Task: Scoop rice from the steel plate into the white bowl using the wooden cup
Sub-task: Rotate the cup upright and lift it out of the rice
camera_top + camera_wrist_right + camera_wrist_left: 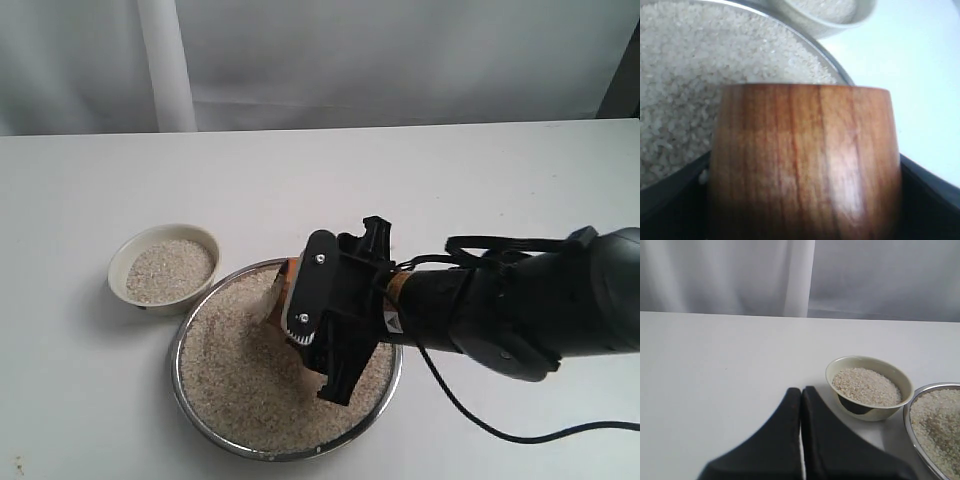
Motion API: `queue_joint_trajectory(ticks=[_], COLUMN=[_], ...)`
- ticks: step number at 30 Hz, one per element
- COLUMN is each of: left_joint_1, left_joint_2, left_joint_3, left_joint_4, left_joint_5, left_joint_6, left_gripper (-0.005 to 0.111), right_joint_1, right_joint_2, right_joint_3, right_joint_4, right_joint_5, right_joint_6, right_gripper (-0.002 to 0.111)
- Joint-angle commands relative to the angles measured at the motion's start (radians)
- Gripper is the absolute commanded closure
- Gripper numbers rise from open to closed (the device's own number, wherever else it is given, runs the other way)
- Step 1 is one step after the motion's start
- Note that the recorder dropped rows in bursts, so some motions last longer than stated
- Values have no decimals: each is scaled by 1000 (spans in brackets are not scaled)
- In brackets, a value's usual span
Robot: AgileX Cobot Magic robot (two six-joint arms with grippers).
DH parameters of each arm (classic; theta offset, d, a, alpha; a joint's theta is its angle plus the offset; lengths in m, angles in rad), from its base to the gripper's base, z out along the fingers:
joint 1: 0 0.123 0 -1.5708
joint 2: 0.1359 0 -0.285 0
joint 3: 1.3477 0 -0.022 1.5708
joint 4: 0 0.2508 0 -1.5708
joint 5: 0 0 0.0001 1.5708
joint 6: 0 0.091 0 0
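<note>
Rice covers nearly the whole floor of the steel plate, which sits on the white desk. More of it fills the white bowl close to its rim. The bowl stands just beside the plate, on the plate's left and far side in the exterior view. Whether the two rims touch cannot be told.

The wooden cup is over the plate, above its far half. It is gripped by the right tool, and only a narrow strip of reddish-brown wood shows past the black housing. In the right wrist view a dark finger lies against each side of the cup's wall, so the tool is closed around the cup's barrel. The cup's mouth points away from that camera, towards the rice and the bowl beyond the plate's rim. Its inside is hidden, so whether it holds any grains cannot be told. The lower edge of the cup is right at the surface of the grains in the plate.

The left tool hangs over bare desk, off to the bowl's side of the plate. Its two black fingers are pressed together with nothing between them.
</note>
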Motion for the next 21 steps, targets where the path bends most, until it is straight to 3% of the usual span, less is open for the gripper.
queue_joint_trajectory(ticks=[1,10,21], left_joint_1=[-4,-4,-4], left_joint_2=[-3,-3,-3], left_joint_3=[-3,-3,-3], left_joint_4=[-5,-5,-5], left_joint_5=[-5,-5,-5], left_joint_6=[-5,-4,-3], left_gripper=[107,107,107], right_joint_1=[-20,-20,-20], right_joint_2=[-39,-39,-39], right_joint_3=[69,148,148], right_joint_4=[22,22,22], right_joint_5=[-177,-495,-611], right_joint_6=[31,81,131], right_gripper=[108,108,108])
